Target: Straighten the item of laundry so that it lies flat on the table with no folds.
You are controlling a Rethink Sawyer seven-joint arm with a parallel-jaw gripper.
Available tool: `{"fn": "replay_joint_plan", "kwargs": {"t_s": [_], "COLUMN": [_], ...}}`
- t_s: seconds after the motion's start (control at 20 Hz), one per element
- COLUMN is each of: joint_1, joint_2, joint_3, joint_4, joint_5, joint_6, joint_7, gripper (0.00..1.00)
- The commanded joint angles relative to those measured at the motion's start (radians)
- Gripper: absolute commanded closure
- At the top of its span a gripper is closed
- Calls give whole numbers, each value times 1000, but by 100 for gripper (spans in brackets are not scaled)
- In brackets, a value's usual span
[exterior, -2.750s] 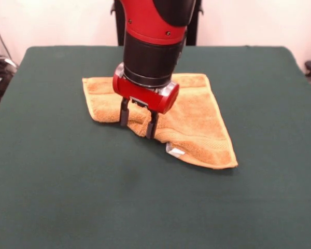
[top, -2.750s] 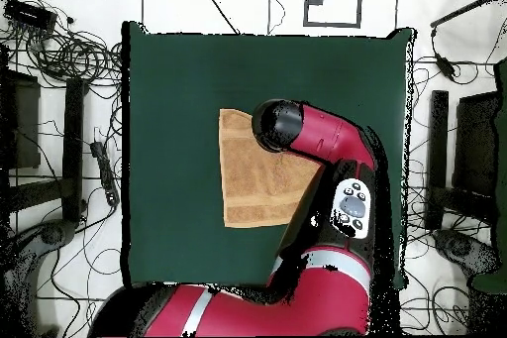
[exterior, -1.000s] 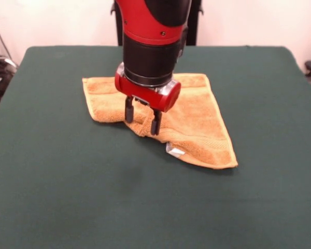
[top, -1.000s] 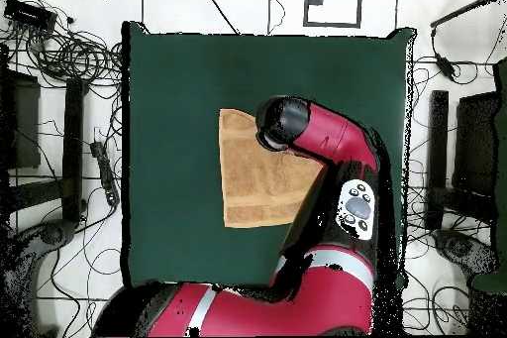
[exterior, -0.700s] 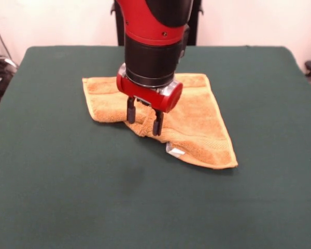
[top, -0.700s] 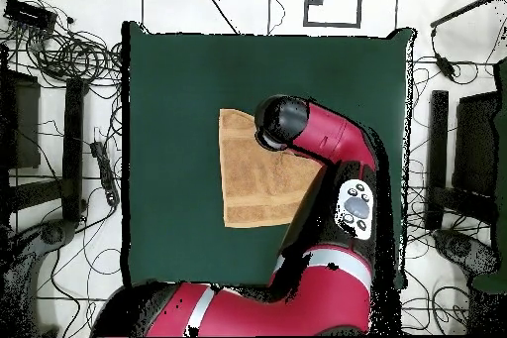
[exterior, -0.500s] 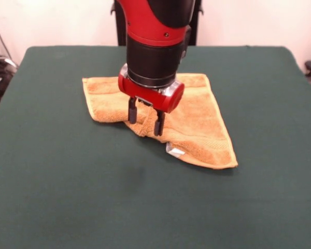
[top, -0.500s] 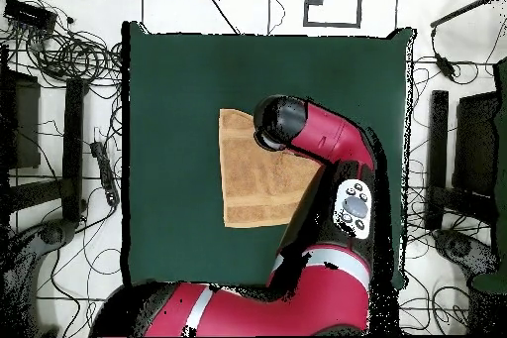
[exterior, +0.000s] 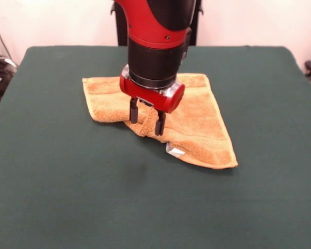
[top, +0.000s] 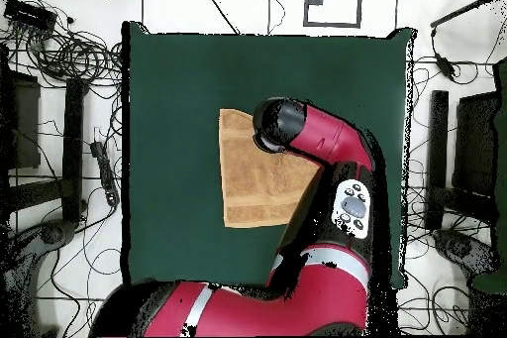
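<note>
Presently the orange-yellow towel (exterior: 192,124) lies on the dark green bench (exterior: 67,197), toward its far half in the front view and a little off centre. It is not flat. It shows as a rough triangle, one corner folded over, with a straight banded edge along the far side and a long diagonal edge running down to a point at the near right. A bunched ridge sits along the near left edge. A small white tag (exterior: 174,150) peeks out beneath the near edge, just below the ridge.

Red and black arm (exterior: 155,36) comes straight down over the towel's left part. Tool (exterior: 145,118) hangs with its two dark fingers (exterior: 133,111) pointing down, set apart at a moderate gap, straddling the bunched ridge. Fingertips hover a little above the cloth; they do not press it. No cloth is lifted.

Overhead: towel (top: 248,180) reads as a roughly square patch with its straight edge toward the picture's left, the arm's black wrist end (top: 277,124) covering its upper right corner. Cables (top: 69,56) litter the floor around the bench (top: 168,86).
</note>
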Motion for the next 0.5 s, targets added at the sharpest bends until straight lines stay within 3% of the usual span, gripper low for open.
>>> {"fn": "replay_joint_plan", "kwargs": {"t_s": [0.05,0.5], "joint_1": [40,43], "joint_2": [24,28], "joint_3": [121,114], "joint_4": [101,120], "joint_5": [42,29], "joint_6": [-62,-80], "joint_7": [211,204], "gripper": [0,0]}}
